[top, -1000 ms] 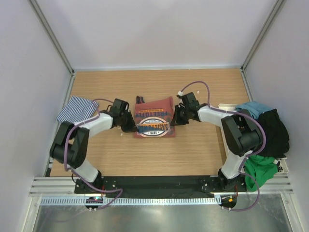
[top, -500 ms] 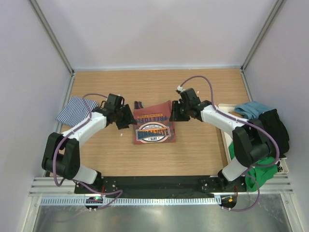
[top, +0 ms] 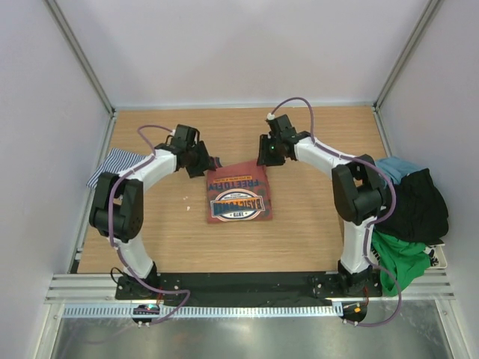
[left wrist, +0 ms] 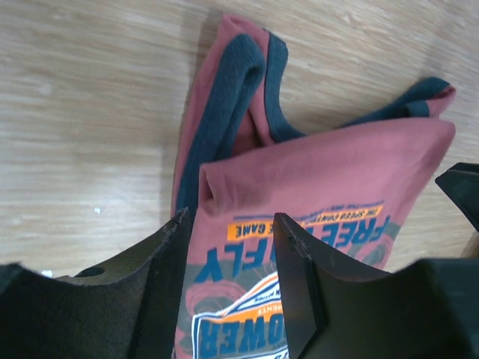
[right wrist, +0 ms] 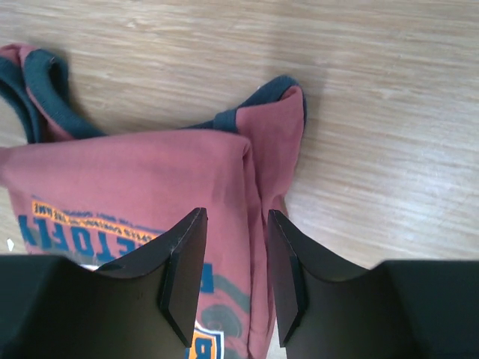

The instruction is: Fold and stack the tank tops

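Note:
The rust-red tank top [top: 238, 193] lies folded at the table's middle, printed side up, with its dark-trimmed straps [left wrist: 247, 82] bunched at the far edge. My left gripper [top: 204, 161] hovers open over its far left corner, and in the left wrist view the gripper [left wrist: 233, 224] has only cloth below the jaws. My right gripper [top: 267, 155] hovers open over the far right corner, and the right wrist view shows the gripper [right wrist: 236, 218] with nothing in it. The striped tank top [top: 116, 164] lies folded at the left edge.
A pile of clothes sits at the right edge: a teal piece [top: 394, 167], a black one [top: 423, 206] and a green one [top: 400, 258]. White walls close in the table on three sides.
Both grippers opened, let go of the rust-red top and moved from its sides to its far corners. The top now lies flat, a little nearer.

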Motion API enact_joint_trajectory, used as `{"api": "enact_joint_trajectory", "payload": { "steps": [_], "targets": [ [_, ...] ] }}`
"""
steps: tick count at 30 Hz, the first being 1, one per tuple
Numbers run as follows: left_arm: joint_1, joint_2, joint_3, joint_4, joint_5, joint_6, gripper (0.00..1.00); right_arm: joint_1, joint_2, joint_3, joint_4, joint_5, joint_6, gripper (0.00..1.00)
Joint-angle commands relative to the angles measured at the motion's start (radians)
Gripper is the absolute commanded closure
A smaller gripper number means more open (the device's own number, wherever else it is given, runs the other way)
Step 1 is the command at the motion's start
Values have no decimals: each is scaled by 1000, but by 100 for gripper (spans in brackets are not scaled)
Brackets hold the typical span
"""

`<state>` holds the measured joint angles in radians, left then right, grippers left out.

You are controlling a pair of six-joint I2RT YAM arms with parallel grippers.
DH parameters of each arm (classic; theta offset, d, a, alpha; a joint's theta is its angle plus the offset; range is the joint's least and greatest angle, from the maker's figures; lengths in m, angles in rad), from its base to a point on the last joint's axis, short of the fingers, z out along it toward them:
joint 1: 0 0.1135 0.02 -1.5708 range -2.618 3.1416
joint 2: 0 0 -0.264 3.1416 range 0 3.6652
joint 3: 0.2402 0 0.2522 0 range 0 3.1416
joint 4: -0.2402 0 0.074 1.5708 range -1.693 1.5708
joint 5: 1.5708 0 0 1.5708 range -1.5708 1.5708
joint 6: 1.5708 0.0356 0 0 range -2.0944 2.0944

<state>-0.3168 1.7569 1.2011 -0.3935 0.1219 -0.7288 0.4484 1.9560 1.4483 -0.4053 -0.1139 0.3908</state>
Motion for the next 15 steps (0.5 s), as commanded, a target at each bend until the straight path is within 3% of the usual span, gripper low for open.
{"api": "enact_joint_trajectory", "payload": {
  "steps": [1,10,15],
  "targets": [
    [7,33,67,35,2,6,51,-2,29,78,-9,-1,-1,56],
    [7,124,138,31,2,3,59,-4,72,118,5,-44,-6,61],
    [8,139,153,35,4,2,86,-4,75,119,14,-76,-6,75]
  ]
}}
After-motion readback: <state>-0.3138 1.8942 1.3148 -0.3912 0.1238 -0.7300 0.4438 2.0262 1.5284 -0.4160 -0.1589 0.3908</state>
